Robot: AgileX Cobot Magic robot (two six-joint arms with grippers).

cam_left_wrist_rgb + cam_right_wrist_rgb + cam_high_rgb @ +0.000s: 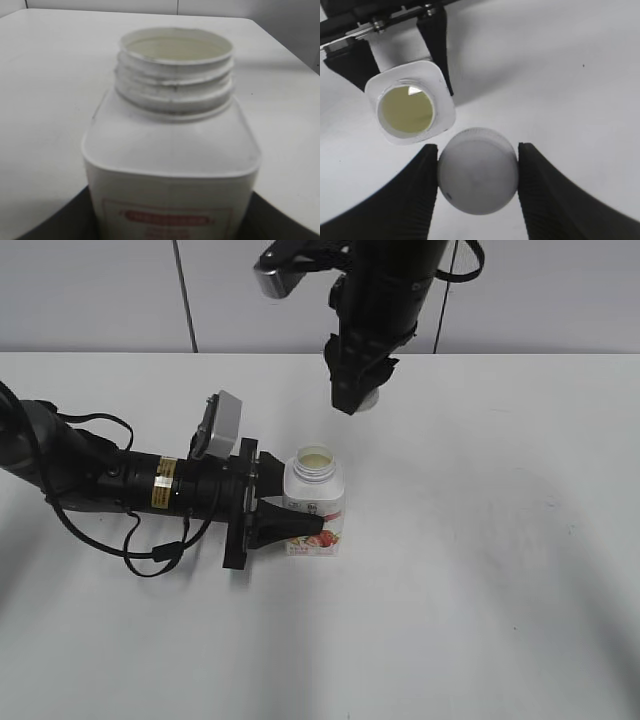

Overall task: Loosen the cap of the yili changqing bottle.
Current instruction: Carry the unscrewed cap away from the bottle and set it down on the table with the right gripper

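Observation:
The yili changqing bottle [316, 508] stands upright on the white table with its threaded neck [175, 70] open and pale liquid showing inside [406, 109]. My left gripper [300, 525] lies low along the table and is shut on the bottle's body [170, 165], one dark finger on each side. My right gripper [352, 390] hangs behind and to the right of the bottle. It is shut on the white cap [477, 172], which is off the bottle; only a sliver of the cap shows in the exterior view [369, 401].
The white table [480, 570] stretches to the right and front of the bottle. A grey wall runs along the table's far edge [560, 352]. The left arm and its cables [110, 485] lie across the table's left side.

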